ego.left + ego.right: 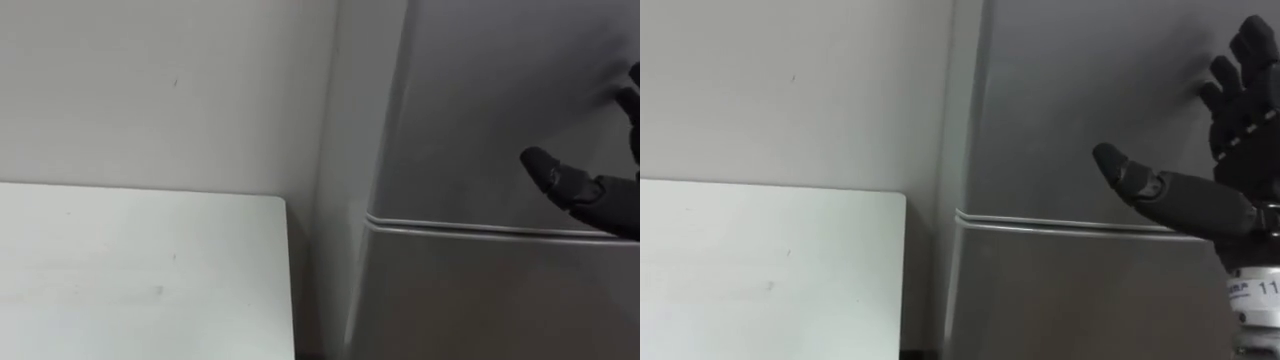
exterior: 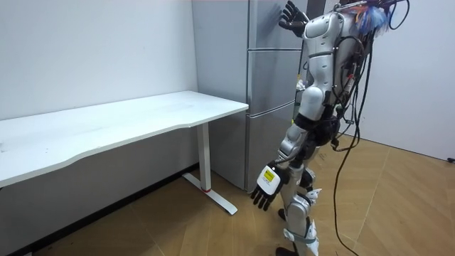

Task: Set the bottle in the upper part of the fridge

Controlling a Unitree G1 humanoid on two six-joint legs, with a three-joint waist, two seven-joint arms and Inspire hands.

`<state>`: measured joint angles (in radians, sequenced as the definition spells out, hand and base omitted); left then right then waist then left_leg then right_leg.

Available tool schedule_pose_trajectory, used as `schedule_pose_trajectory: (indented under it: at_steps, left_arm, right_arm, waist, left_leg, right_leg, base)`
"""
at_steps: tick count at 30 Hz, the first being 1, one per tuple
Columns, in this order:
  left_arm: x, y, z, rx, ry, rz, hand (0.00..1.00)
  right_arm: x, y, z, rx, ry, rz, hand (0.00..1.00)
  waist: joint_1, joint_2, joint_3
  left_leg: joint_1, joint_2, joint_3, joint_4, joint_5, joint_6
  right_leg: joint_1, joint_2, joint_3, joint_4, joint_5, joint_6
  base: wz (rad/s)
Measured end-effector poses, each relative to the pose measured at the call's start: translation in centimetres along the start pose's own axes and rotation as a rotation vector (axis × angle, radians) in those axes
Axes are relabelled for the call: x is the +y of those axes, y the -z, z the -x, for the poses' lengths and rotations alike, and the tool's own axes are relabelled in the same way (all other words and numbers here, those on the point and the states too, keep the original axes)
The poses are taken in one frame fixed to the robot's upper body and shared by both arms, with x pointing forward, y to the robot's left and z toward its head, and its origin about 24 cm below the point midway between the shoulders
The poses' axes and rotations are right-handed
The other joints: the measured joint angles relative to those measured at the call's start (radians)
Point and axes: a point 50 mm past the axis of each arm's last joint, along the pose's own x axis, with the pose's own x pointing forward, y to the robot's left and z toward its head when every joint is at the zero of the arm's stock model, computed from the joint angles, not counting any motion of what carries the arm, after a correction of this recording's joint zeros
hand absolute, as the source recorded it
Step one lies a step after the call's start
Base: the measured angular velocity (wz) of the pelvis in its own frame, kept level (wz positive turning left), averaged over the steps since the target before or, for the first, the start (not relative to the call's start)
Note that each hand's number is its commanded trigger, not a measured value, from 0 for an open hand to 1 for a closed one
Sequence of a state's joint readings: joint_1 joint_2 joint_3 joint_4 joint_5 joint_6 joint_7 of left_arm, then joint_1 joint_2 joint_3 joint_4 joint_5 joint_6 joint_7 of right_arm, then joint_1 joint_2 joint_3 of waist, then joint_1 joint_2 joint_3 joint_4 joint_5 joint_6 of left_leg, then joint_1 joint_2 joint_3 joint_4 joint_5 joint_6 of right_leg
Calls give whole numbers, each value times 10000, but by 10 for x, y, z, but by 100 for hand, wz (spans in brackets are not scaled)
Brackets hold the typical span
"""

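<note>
Cannot tell where the bottle is. Facing the grey fridge (image 1: 1080,100), upper door shut. Right hand (image 1: 1252,150) raised close before that door, fingers straight and spread, thumb out, holding nothing. Left hand (image 2: 264,188) hanging beside the thigh, fingers loosely spread, empty. White table (image 1: 140,270) just left of the fridge.

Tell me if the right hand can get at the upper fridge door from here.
Probably yes: the right hand is raised, open, right in front of the upper fridge door, and nothing stands between them.
</note>
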<state>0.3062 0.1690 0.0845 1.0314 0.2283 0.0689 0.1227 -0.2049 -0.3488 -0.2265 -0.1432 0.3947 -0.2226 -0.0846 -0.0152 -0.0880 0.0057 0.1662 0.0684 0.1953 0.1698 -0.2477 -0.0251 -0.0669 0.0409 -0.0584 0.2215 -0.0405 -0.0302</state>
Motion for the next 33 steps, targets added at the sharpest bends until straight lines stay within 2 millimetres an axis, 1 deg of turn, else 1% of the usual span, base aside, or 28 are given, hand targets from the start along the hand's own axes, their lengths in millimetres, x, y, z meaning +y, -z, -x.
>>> schedule_pose_trajectory:
  at_steps: [2, 5, 10, 13, 15, 18, 20, 24, 28, 30, 31, 33]
  left_arm:
    - [-2, 0, 0, 53, 80, -249, 0]
    - [-2, -3, 0, 58, 93, -309, 0]
    - [-3, 0, -1, 384, 189, -351, 0]
    - [-4, 0, -1, 431, 311, -361, 0]
    - [-3, 1, -1, 436, 324, -387, 0]
    - [-2, 1, -1, 440, 333, -424, 0]
    - [-2, 1, -1, 443, 337, -429, 0]
    - [-2, 1, -1, 445, 351, -427, 0]
    - [-2, 1, -1, 416, 371, -414, 0]
    - [-3, 1, -1, 414, 420, -402, 0]
    - [-3, 1, -1, 413, 457, -384, 0]
    - [-3, 0, 0, 346, 438, -360, 0]
  right_arm:
    - [1, 5, -5, 142, 46, -116, 0]
    - [-1, 13, -11, 351, 226, -138, 0]
    - [-3, 20, -18, 589, 413, -142, 0]
    - [-6, 22, -21, 680, 507, -44, 0]
    - [-9, 24, -21, 771, 549, 40, 0]
    - [-10, 27, -20, 908, 605, 90, 0]
    - [-11, 28, -20, 936, 624, 99, 0]
    - [-13, 27, -20, 911, 722, 90, 0]
    - [-18, 22, -21, 754, 1042, -62, 0]
    - [-19, 21, -22, 724, 1162, -129, 0]
    - [-18, 19, -22, 730, 1225, -220, 0]
    - [-18, 17, -22, 727, 1325, -294, 0]
  waist:
    - [-14, -2, 1]
    - [-13, -22, 11]
    - [-5, -80, 33]
    - [-11, -71, 7]
    - [-9, -110, -16]
    - [3, -154, -54]
    - [2, -156, -60]
    - [1, -144, -66]
    - [-31, -111, -85]
    - [-44, -56, -113]
    - [-61, -2, -142]
    - [-73, 53, -161]
  left_leg:
    - [4, -60, -25, 1, 34, -11]
    - [9, -111, -54, 36, 65, 44]
    - [-1, -135, -88, 140, 75, 103]
    - [-121, -121, -95, 251, 73, 119]
    - [-177, -121, -110, 320, 60, 141]
    - [-177, -126, -110, 350, 51, 153]
    - [-177, -132, -109, 360, 50, 155]
    - [-178, -132, -113, 367, 46, 151]
    - [-186, -130, -197, 352, 66, 95]
    - [-184, -118, -194, 343, 57, 76]
    - [-181, -112, -196, 325, 57, 71]
    - [-158, -114, -196, 281, 79, 92]
  right_leg:
    - [1, -59, 2, -14, 38, 13]
    - [31, -115, 4, -28, 74, 36]
    - [94, -183, -48, -59, 80, 38]
    - [122, -216, -134, -201, 139, 130]
    - [119, -232, -165, -215, 173, 181]
    - [133, -248, -180, -212, 188, 205]
    - [137, -250, -179, -211, 197, 218]
    - [137, -251, -195, -205, 206, 203]
    - [172, -250, -282, -195, 278, 93]
    - [168, -231, -284, -227, 281, 78]
    - [172, -224, -291, -238, 284, 69]
    - [177, -217, -287, -239, 285, 63]
  base:
    - [0]
    - [0]
    - [2]
    - [5]
    - [3]
    - [0]
    - [0]
    - [0]
    - [5]
    - [0]
    - [0]
    - [0]
